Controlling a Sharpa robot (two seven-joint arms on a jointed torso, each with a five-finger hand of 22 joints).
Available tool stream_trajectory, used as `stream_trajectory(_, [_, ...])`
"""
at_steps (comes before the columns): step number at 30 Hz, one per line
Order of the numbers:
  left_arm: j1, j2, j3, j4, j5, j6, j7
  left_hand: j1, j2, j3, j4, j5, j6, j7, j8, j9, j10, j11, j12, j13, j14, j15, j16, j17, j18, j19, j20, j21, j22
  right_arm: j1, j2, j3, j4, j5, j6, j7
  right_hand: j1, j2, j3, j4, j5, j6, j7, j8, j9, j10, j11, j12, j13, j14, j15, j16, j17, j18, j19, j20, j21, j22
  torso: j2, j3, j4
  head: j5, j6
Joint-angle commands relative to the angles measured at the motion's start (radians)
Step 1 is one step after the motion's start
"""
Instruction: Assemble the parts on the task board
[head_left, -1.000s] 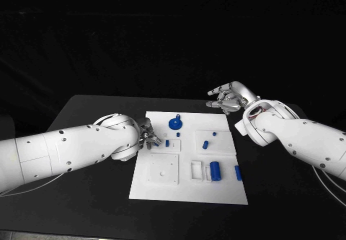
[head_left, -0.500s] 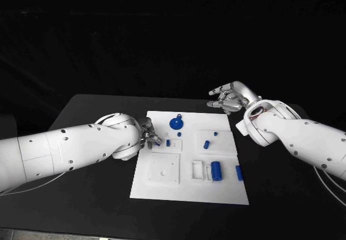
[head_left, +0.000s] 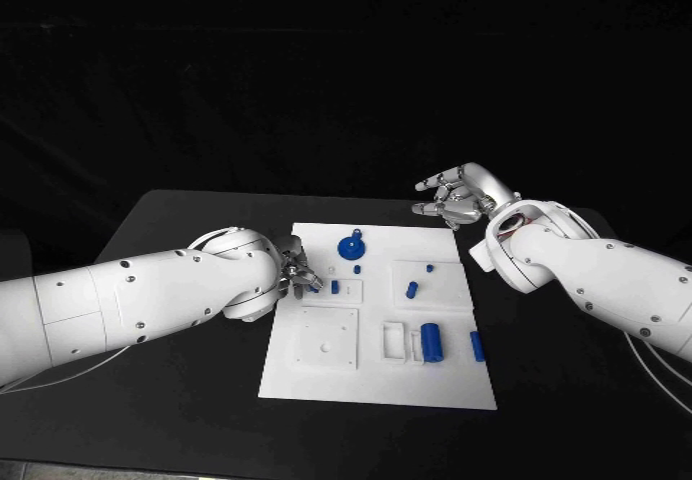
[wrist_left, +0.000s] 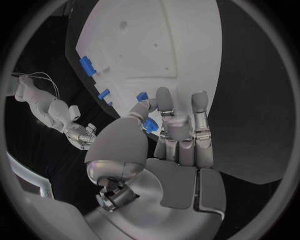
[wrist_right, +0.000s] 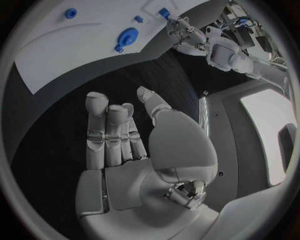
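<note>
The white rectangular task board (head_left: 378, 345) lies mid-desk (head_left: 173, 215), with small blue plastic parts (head_left: 431, 341) scattered on it. The silver left hand (head_left: 299, 274) hovers at the board's left edge, its fingers (wrist_left: 164, 102) apparently pinching a small blue peg (wrist_left: 143, 96), though the grip is partly hidden. A loose pinch could drop or tilt the peg. The silver right hand (head_left: 459, 200) hangs released beyond the board's far right corner.
</note>
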Motion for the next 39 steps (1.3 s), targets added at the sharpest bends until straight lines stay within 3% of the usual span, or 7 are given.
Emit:
stream_trajectory(1, [-0.008,0.005,-0.005,0.001,-0.003,0.04,-0.003,0.016,0.007,0.034,-0.036,-0.006,0.108,-0.103,0.014,-0.035,0.048,-0.005,0.004,0.0,-0.003,-0.004,0.006,0.0,0.008,0.0,0.005,0.005,0.02,0.0,0.002,0.001,0.001,-0.006,0.003,0.011,-0.004,0.003,-0.001,-0.003,0.003,0.008,0.0,-0.005,0.0,0.002,-0.004,0.003,-0.001,-0.002,-0.003,0.003,0.0,0.015,0.033,0.0,0.006,0.059,0.0,0.0,0.0,0.0,0.0])
stream_trajectory(10, [-0.009,0.004,-0.005,0.005,-0.011,0.045,-0.005,0.016,0.008,0.035,-0.041,-0.007,0.1,-0.104,0.058,-0.087,0.048,-0.006,0.01,0.001,-0.002,-0.004,0.013,0.006,0.009,-0.001,0.006,0.007,0.02,0.0,0.003,0.001,0.0,-0.006,0.004,0.011,-0.006,0.003,0.001,-0.004,0.008,0.009,0.0,-0.005,0.0,0.002,-0.004,0.003,-0.001,-0.002,-0.003,0.003,0.001,0.016,0.033,0.0,0.006,0.058,0.0,-0.0006,0.0003,0.001,0.001])
stream_trajectory(23, [-0.01,0.004,-0.005,0.011,-0.013,0.085,-0.003,0.016,0.02,0.025,-0.038,-0.045,0.122,-0.105,0.056,-0.183,0.047,-0.006,0.014,0.004,-0.002,-0.001,0.02,0.013,0.011,-0.002,0.011,0.007,0.019,-0.001,0.004,0.001,-0.001,-0.006,0.006,0.012,-0.007,0.002,0.003,-0.005,0.016,0.008,0.0,-0.005,0.0,0.001,-0.004,0.002,-0.001,-0.002,-0.003,0.002,0.0,0.016,0.032,0.0,0.004,0.058,0.0,-0.0007,0.0009,0.001,0.001])
stream_trajectory(34, [-0.01,0.009,-0.005,0.003,-0.014,0.085,-0.001,0.016,0.022,0.02,-0.032,-0.056,0.123,-0.105,0.06,-0.197,0.048,-0.006,0.014,0.005,-0.002,-0.001,0.02,0.012,0.012,-0.001,0.011,0.006,0.019,-0.001,0.004,0.001,-0.001,-0.005,0.006,0.012,-0.008,0.001,0.005,-0.005,0.02,0.008,0.001,-0.005,0.0,0.002,-0.004,0.003,-0.001,-0.002,-0.003,0.002,0.001,0.016,0.032,0.0,0.004,0.058,0.0,-0.0003,0.0,-0.002,0.003])
stream_trajectory(37, [-0.01,0.012,-0.005,-0.001,-0.014,0.084,0.0,0.017,0.021,0.011,-0.021,-0.07,0.123,-0.106,0.059,-0.207,0.048,-0.005,0.016,0.005,-0.002,-0.001,0.02,0.011,0.011,0.0,0.012,0.004,0.019,-0.001,0.005,0.001,-0.002,-0.005,0.006,0.012,-0.008,0.001,0.005,-0.005,0.02,0.008,0.001,-0.005,0.0,0.002,-0.004,0.003,-0.001,-0.002,-0.003,0.002,0.001,0.016,0.032,0.0,0.004,0.058,0.0,0.0,-0.0002,-0.002,0.002])
stream_trajectory(39, [-0.01,0.014,-0.005,-0.003,-0.014,0.084,0.0,0.019,0.023,0.002,-0.009,-0.112,0.12,-0.106,0.055,-0.213,0.048,-0.005,0.016,0.005,-0.003,-0.001,0.018,0.008,0.01,0.0,0.012,0.001,0.018,-0.001,0.005,0.001,-0.002,-0.005,0.006,0.012,-0.008,0.001,0.005,-0.005,0.02,0.008,0.001,-0.005,0.0,0.002,-0.004,0.003,-0.001,-0.002,-0.003,0.002,0.001,0.016,0.032,0.0,0.004,0.058,0.0,-0.0002,-0.0001,-0.004,0.003])
